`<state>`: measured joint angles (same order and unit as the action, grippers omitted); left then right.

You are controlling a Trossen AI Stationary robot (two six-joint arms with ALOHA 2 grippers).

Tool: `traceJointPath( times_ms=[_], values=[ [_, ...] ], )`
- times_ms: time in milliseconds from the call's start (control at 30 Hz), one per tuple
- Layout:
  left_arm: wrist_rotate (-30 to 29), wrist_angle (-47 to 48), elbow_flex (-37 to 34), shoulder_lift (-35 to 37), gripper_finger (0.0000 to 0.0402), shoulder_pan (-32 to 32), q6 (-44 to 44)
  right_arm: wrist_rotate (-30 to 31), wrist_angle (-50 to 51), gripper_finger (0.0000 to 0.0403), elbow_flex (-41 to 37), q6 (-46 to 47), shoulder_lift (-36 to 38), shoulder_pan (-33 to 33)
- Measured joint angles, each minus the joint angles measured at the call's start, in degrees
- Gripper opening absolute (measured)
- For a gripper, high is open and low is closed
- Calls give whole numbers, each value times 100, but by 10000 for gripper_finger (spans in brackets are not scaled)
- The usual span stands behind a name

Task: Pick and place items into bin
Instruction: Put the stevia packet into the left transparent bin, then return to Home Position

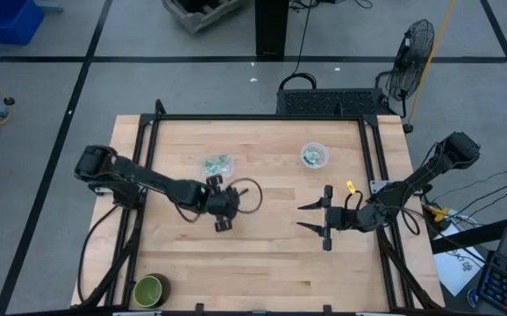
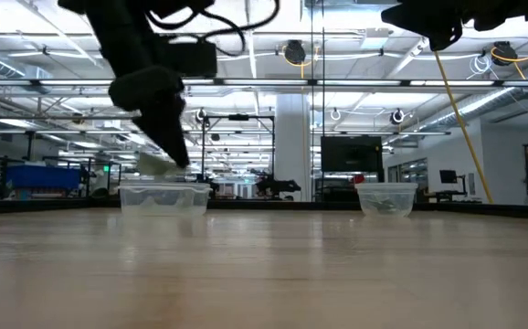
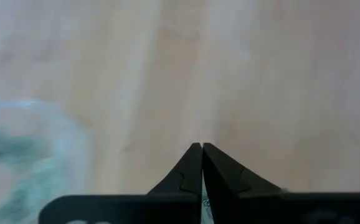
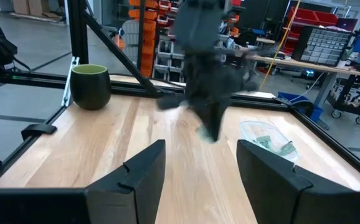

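Left pincer (image 1: 215, 203), fingers pressed together on one packet (image 3: 205, 202), hangs above the worktop (image 1: 271, 254) at six o'clock of the clear bin (image 1: 216, 164); right pincer (image 1: 310, 217) is part open, empty. The low and right wrist views show height.

You are working over a light wooden table (image 1: 271, 254) with plank-style grain, enclosed by a black metal frame (image 1: 258, 118) along its edges. Three containers rest directly on the tabletop. A clear plastic bin (image 1: 217, 164) holding green-and-white packets (image 1: 215, 163) sits toward the far side, left of centre. A second clear container (image 1: 314, 155), also with green-and-white contents, sits on the far side to the right, well apart from the first. In the low view, both clear containers (image 2: 163, 196) (image 2: 385, 198) stand upright on the surface. A dark green bowl (image 1: 150, 290) stands at the near left corner, close to the frame.
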<state>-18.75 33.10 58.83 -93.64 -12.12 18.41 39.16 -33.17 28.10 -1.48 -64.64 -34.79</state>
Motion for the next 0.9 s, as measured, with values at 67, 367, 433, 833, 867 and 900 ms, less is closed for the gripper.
traceJointPath(
  times_ms=[67, 367, 433, 833, 867, 900],
  values=[
    [-182, 132, 0, 254, 16, 159, -75, 0, 6, 189, 2, 30, 2, 0],
    [-1267, 290, 17, 1172, 18, 1234, -380, -11, 20, 189, 2, 57, 0, 22],
    [-1042, 265, -41, 1175, 18, 1571, -441, -10, 15, 189, 2, 59, 0, 24],
    [332, -1056, -1404, 1096, 79, 2702, -157, -20, 46, 189, 2, 79, 0, 28],
    [350, -1061, -1419, 1099, 95, 2698, -157, -20, 46, 189, 2, 79, 0, 33],
    [400, -1077, -1423, 1103, 111, 2678, -161, -20, 46, 189, 2, 74, 0, 33]
  ],
)
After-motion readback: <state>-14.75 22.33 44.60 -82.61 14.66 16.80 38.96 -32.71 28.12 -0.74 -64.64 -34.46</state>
